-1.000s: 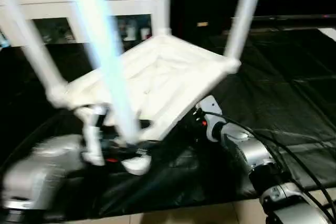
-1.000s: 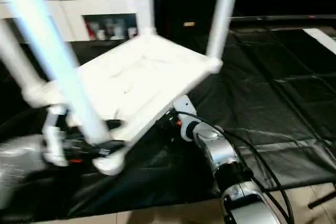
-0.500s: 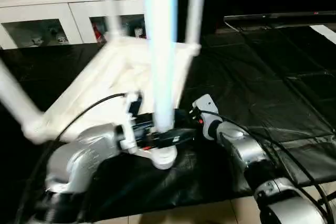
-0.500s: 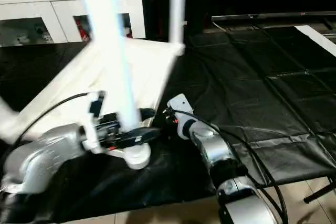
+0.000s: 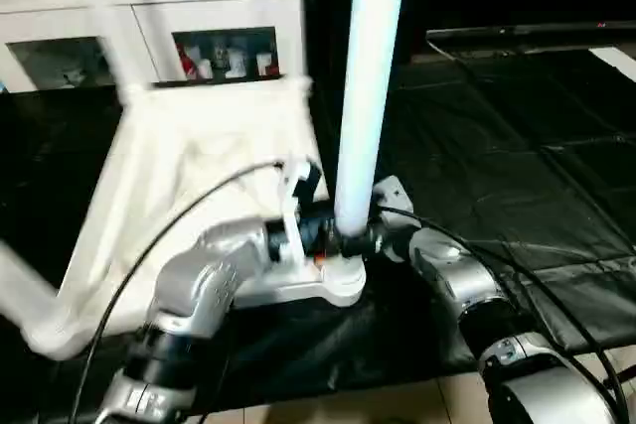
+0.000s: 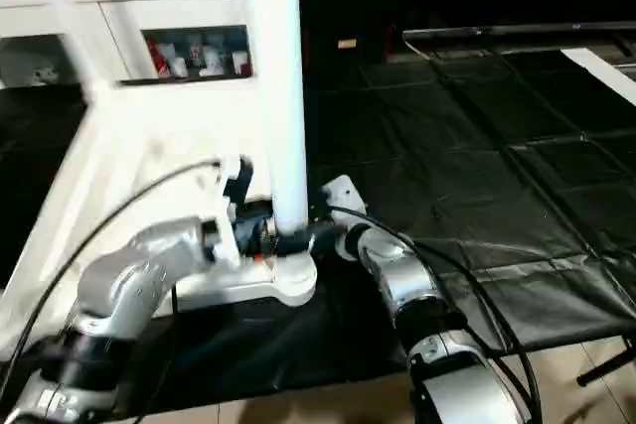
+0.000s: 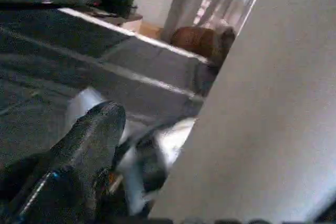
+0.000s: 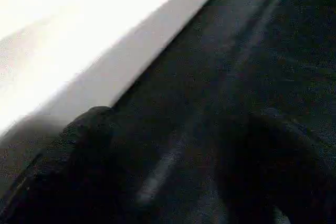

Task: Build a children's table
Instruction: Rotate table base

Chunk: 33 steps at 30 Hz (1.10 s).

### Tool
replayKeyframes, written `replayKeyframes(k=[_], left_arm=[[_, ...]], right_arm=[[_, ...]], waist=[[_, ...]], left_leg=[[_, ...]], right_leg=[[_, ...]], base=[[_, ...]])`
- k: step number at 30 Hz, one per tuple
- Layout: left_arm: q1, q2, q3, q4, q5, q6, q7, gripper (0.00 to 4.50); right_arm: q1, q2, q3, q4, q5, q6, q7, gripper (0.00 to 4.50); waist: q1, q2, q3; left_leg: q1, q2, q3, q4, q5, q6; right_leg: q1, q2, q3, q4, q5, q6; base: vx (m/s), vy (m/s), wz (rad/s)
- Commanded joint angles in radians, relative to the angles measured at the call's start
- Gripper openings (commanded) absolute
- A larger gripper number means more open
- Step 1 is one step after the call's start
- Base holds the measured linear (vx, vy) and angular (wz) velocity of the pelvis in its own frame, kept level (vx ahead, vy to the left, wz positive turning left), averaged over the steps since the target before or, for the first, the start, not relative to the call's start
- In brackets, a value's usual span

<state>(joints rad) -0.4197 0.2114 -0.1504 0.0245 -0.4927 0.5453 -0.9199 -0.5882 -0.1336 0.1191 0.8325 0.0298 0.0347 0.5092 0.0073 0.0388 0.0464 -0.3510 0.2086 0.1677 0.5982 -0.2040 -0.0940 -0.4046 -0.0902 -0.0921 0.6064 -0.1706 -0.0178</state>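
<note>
Smooth white tube leg (image 5: 370,96) between spread left tool (image 5: 333,230), right tool (image 5: 383,240) spread alongside.

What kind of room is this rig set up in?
Probably a home-style living room or a lab mock-up of one: a white cabinet with glass doors holding small items, a work table covered with black sheeting, and the upturned children's table lying on it.

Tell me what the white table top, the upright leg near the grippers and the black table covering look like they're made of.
Table top: seemingly moulded plastic, matte white, with a rounded corner socket. Leg: a smooth white tube, likely the same plastic, faintly glossy. Table covering: thin black sheeting, maybe plastic film, judging by its creases and sheen.
</note>
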Motion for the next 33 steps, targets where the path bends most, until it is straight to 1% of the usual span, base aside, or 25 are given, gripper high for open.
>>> replayKeyframes(k=[1,3,5,6,8,9,10,11,12,13,14,16,17,18,19,20,21,23,24,26,27,28,30,31,33], left_arm=[[0.011,0.02,0.015,-0.03,0.009,0.008,-0.021,4.42],[0.041,0.082,0.001,-0.07,0.018,0.026,-0.055,4.42],[0.054,0.111,-0.012,-0.083,0.027,0.03,-0.068,4.42],[0.062,0.138,-0.029,-0.088,0.043,0.027,-0.08,4.42],[0.087,0.218,-0.083,-0.101,0.101,0.005,-0.12,4.42],[0.093,0.238,-0.099,-0.102,0.117,0.0,-0.127,4.42],[0.093,0.238,-0.099,-0.102,0.117,0.0,-0.127,4.42],[0.098,0.271,-0.133,-0.096,0.156,-0.009,-0.13,4.42],[0.1,0.28,-0.143,-0.095,0.169,-0.014,-0.13,4.42],[0.102,0.297,-0.163,-0.092,0.194,-0.019,-0.13,4.25],[0.102,0.317,-0.188,-0.087,0.233,-0.036,-0.13,4.15],[0.097,0.344,-0.219,-0.08,0.277,-0.049,-0.132,4.06],[0.094,0.356,-0.231,-0.078,0.291,-0.058,-0.135,4.03],[0.091,0.366,-0.239,-0.077,0.3,-0.062,-0.137,3.94],[0.089,0.371,-0.243,-0.076,0.305,-0.065,-0.139,3.73],[0.086,0.373,-0.246,-0.071,0.311,-0.065,-0.137,3.69],[0.078,0.377,-0.254,-0.053,0.329,-0.082,-0.137,3.66],[0.075,0.377,-0.256,-0.043,0.336,-0.089,-0.134,3.44],[0.072,0.375,-0.256,-0.033,0.34,-0.091,-0.129,3.25],[0.07,0.371,-0.253,-0.026,0.338,-0.094,-0.128,3.25],[0.067,0.363,-0.25,-0.01,0.338,-0.106,-0.129,3.19],[0.067,0.362,-0.25,-0.008,0.338,-0.107,-0.129,3.03],[0.062,0.343,-0.239,0.032,0.338,-0.123,-0.118,2.76],[0.062,0.342,-0.239,0.034,0.338,-0.123,-0.118,2.76],[0.053,0.335,-0.236,0.057,0.349,-0.135,-0.104,2.59]], right_arm=[[0.009,-0.018,-0.031,-0.022,0.015,-0.014,0.005,4.5],[0.028,-0.054,-0.06,-0.048,0.032,-0.02,0.017,4.5],[0.037,-0.071,-0.069,-0.063,0.04,-0.017,0.035,4.5],[0.044,-0.089,-0.066,-0.077,0.035,-0.017,0.047,4.5],[0.07,-0.128,-0.07,-0.137,0.072,0.012,0.154,4.5],[0.079,-0.14,-0.07,-0.156,0.083,0.001,0.188,4.5],[0.079,-0.14,-0.07,-0.156,0.083,0.001,0.188,4.5],[0.098,-0.168,-0.058,-0.193,0.092,-0.02,0.245,4.5],[0.104,-0.177,-0.054,-0.206,0.094,-0.025,0.263,4.5],[0.12,-0.199,-0.044,-0.241,0.101,-0.023,0.306,4.5],[0.14,-0.225,-0.035,-0.292,0.116,-0.011,0.358,4.5],[0.177,-0.27,-0.024,-0.386,0.147,0.025,0.442,4.5],[0.196,-0.293,-0.019,-0.43,0.162,0.047,0.481,4.5],[0.215,-0.317,-0.012,-0.474,0.175,0.068,0.519,4.5],[0.225,-0.329,-0.008,-0.497,0.182,0.08,0.538,4.5],[0.237,-0.345,-0.004,-0.524,0.194,0.103,0.564,4.5],[0.272,-0.391,0.013,-0.592,0.221,0.153,0.631,4.5],[0.292,-0.416,0.022,-0.628,0.236,0.174,0.665,4.5],[0.308,-0.438,0.027,-0.657,0.25,0.192,0.692,4.5],[0.319,-0.455,0.031,-0.682,0.265,0.217,0.712,4.5],[0.337,-0.482,0.035,-0.724,0.286,0.25,0.739,4.5],[0.338,-0.484,0.035,-0.727,0.287,0.253,0.74,4.5],[0.353,-0.505,0.028,-0.775,0.304,0.303,0.754,4.5],[0.353,-0.505,0.027,-0.776,0.304,0.304,0.755,4.5],[0.353,-0.508,0.025,-0.782,0.306,0.313,0.755,4.5]], waist=[[0.007,-0.001,-0.064],[0.009,0.0,-0.063],[0.01,-0.001,-0.061],[0.012,0.001,-0.06],[0.014,-0.001,-0.058],[0.017,-0.001,-0.058],[0.016,0.0,-0.058],[0.018,0.0,-0.058],[0.02,-0.002,-0.058],[0.021,-0.001,-0.058],[0.025,-0.003,-0.059],[0.029,-0.003,-0.057],[0.03,-0.003,-0.057],[0.033,-0.001,-0.057],[0.033,-0.002,-0.057],[0.033,-0.003,-0.056],[0.034,0.0,-0.055],[0.036,-0.001,-0.055],[0.037,-0.002,-0.056],[0.037,-0.002,-0.056],[0.036,-0.001,-0.055],[0.036,-0.002,-0.055],[0.035,0.003,-0.055],[0.036,0.0,-0.055],[0.036,0.001,-0.057]], left_leg=[[-0.007,0.01,0.004,-0.066,-0.177,0.062],[-0.006,0.011,0.006,-0.067,-0.175,0.06],[-0.005,0.01,0.007,-0.067,-0.186,0.061],[-0.004,0.009,0.006,-0.068,-0.197,0.057],[-0.003,0.01,0.005,-0.07,-0.226,0.059],[-0.002,0.011,0.003,-0.071,-0.232,0.063],[-0.003,0.011,0.004,-0.07,-0.228,0.063],[-0.002,0.01,0.005,-0.071,-0.221,0.059],[-0.004,0.012,0.004,-0.07,-0.22,0.062],[-0.004,0.012,0.004,-0.071,-0.219,0.06],[-0.003,0.011,0.005,-0.069,-0.217,0.064],[-0.003,0.012,0.004,-0.07,-0.214,0.072],[-0.004,0.011,0.003,-0.07,-0.212,0.074],[-0.003,0.012,0.003,-0.071,-0.209,0.076],[-0.004,0.011,0.003,-0.07,-0.211,0.077],[-0.007,0.011,0.003,-0.071,-0.212,0.074],[-0.005,0.009,0.002,-0.071,-0.218,0.071],[-0.005,0.011,0.002,-0.071,-0.23,0.075],[-0.007,0.011,0.001,-0.072,-0.225,0.073],[-0.008,0.011,0.0,-0.071,-0.229,0.072],[-0.008,0.01,0.0,-0.072,-0.236,0.07],[-0.007,0.01,0.0,-0.07,-0.238,0.07],[-0.007,0.009,-0.001,-0.071,-0.24,0.07],[-0.006,0.009,-0.001,-0.07,-0.24,0.069],[-0.008,0.009,-0.001,-0.069,-0.232,0.066]], right_leg=[[0.061,-0.04,0.043,-0.068,-0.212,-0.227],[0.062,-0.039,0.043,-0.066,-0.205,-0.234],[0.06,-0.037,0.043,-0.068,-0.221,-0.228],[0.06,-0.038,0.042,-0.07,-0.247,-0.222],[0.059,-0.037,0.042,-0.074,-0.286,-0.205],[0.058,-0.038,0.043,-0.075,-0.297,-0.193],[0.057,-0.038,0.043,-0.074,-0.295,-0.193],[0.057,-0.037,0.042,-0.076,-0.298,-0.195],[0.057,-0.038,0.044,-0.075,-0.296,-0.192],[0.057,-0.038,0.044,-0.074,-0.297,-0.193],[0.057,-0.037,0.043,-0.075,-0.293,-0.19],[0.058,-0.037,0.044,-0.078,-0.301,-0.178],[0.059,-0.037,0.045,-0.076,-0.298,-0.179],[0.058,-0.035,0.045,-0.077,-0.297,-0.176],[0.059,-0.035,0.045,-0.077,-0.298,-0.178],[0.058,-0.038,0.045,-0.079,-0.31,-0.179],[0.058,-0.036,0.043,-0.081,-0.329,-0.177],[0.058,-0.036,0.044,-0.085,-0.341,-0.165],[0.058,-0.037,0.044,-0.084,-0.336,-0.168],[0.059,-0.038,0.043,-0.085,-0.341,-0.171],[0.06,-0.037,0.042,-0.087,-0.351,-0.168],[0.058,-0.037,0.043,-0.088,-0.357,-0.165],[0.058,-0.038,0.041,-0.09,-0.377,-0.16],[0.057,-0.038,0.041,-0.092,-0.38,-0.156],[0.057,-0.039,0.041,-0.091,-0.378,-0.157]], base=[[0.0,0.0,0.0],[0.0,0.0,0.0],[0.0,0.0,0.0],[0.0,0.0,0.0],[0.0,0.0,0.0],[0.0,0.0,0.0],[0.0,0.0,0.0],[0.0,0.0,0.0],[0.0,0.0,0.0],[0.0,0.0,0.0],[0.0,0.0,0.0],[0.0,0.0,0.0],[0.0,0.0,0.0],[0.0,0.0,0.0],[0.0,0.0,0.0],[0.0,0.0,0.0],[0.0,0.0,0.0],[0.0,0.0,0.0],[0.0,0.0,0.0],[0.0,0.0,0.0],[0.0,0.0,0.0],[0.0,0.0,0.0],[0.0,0.0,0.0],[0.0,0.0,0.0],[0.0,0.0,0.0]])
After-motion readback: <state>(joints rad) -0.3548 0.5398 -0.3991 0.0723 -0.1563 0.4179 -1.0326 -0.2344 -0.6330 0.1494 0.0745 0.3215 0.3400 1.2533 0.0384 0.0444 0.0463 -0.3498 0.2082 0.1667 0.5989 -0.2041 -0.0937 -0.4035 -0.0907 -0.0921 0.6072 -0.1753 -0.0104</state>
